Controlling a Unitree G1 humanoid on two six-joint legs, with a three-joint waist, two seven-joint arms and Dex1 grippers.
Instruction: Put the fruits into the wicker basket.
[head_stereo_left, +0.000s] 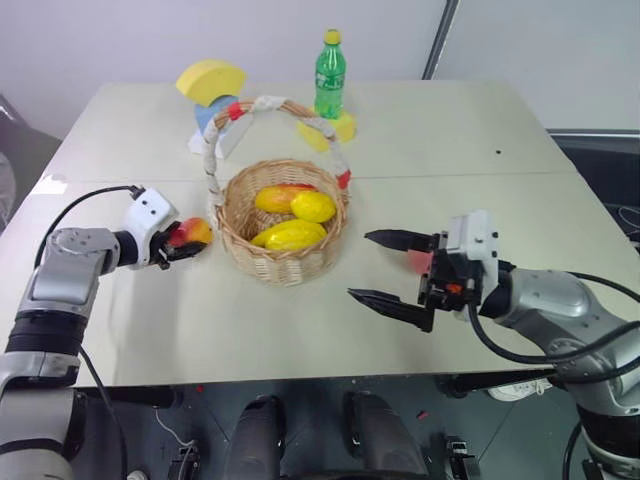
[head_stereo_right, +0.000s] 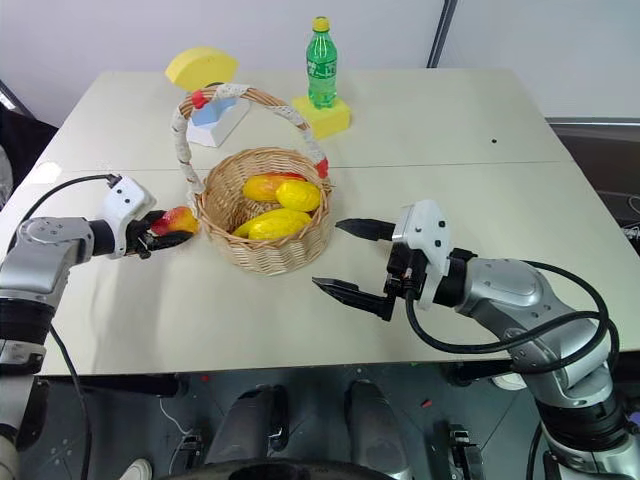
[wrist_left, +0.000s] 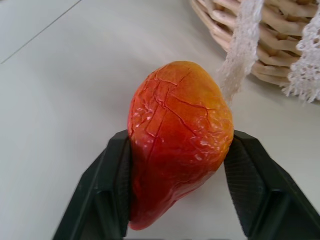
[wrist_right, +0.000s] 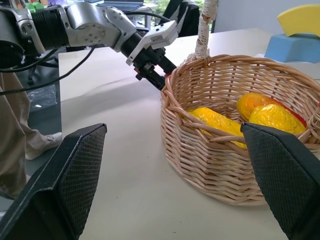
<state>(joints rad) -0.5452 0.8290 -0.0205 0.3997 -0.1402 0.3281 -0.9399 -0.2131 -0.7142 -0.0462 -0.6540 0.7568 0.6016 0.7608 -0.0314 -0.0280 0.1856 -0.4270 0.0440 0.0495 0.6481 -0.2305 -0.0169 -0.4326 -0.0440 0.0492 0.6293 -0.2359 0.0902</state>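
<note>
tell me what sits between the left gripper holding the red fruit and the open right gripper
The wicker basket, with yellow fruits inside, stands between the left gripper and the right gripper, as the left eye view shows.

Robot test lab, not a home. Evidence: plain pale table (head_stereo_left: 480, 130) set against bare white wall (head_stereo_left: 120, 40); loose black cables (head_stereo_left: 620, 215) on floor at the right edge; props only, e.g. foam blocks (head_stereo_left: 211, 82), green soda bottle (head_stereo_left: 330, 73); person's trouser leg (wrist_right: 17, 130) standing beside table.
</note>
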